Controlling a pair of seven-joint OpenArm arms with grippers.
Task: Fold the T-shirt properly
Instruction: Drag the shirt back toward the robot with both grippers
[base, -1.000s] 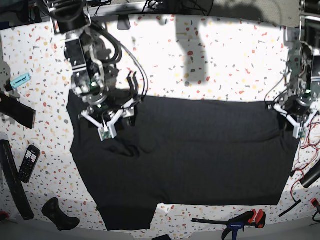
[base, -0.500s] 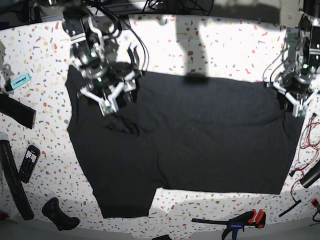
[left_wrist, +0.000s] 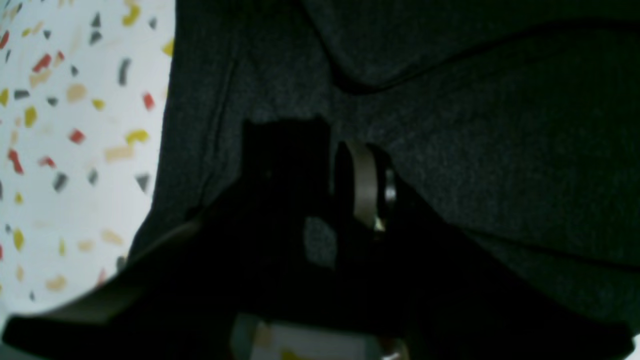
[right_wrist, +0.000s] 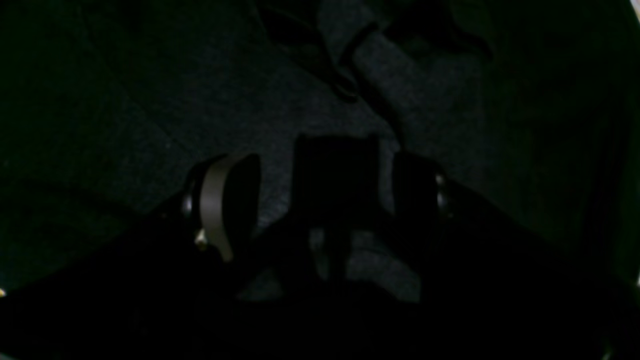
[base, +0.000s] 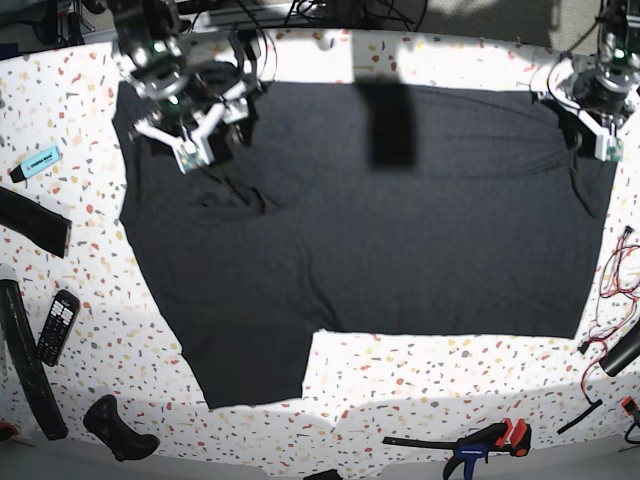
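From my end the T-shirt (base: 380, 230) lies spread across the bench, long axis running side to side, far edge by the bench's back edge. My 2 arms sit at its 2 far corners. Left gripper (base: 598, 133) looks clamped on the T-shirt's edge. Right gripper (base: 205, 135) hangs over the cloth, jaws spread, yet holding it.

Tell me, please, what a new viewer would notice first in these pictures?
First comes the T-shirt, a big dark sheet spread over most of the speckled table, with one sleeve reaching toward the near edge. Next come the two arms at its far corners: the right gripper over the shirt's upper part on the picture's left, the left gripper at the opposite corner. Small tools lie along the table's edges, such as a clamp.
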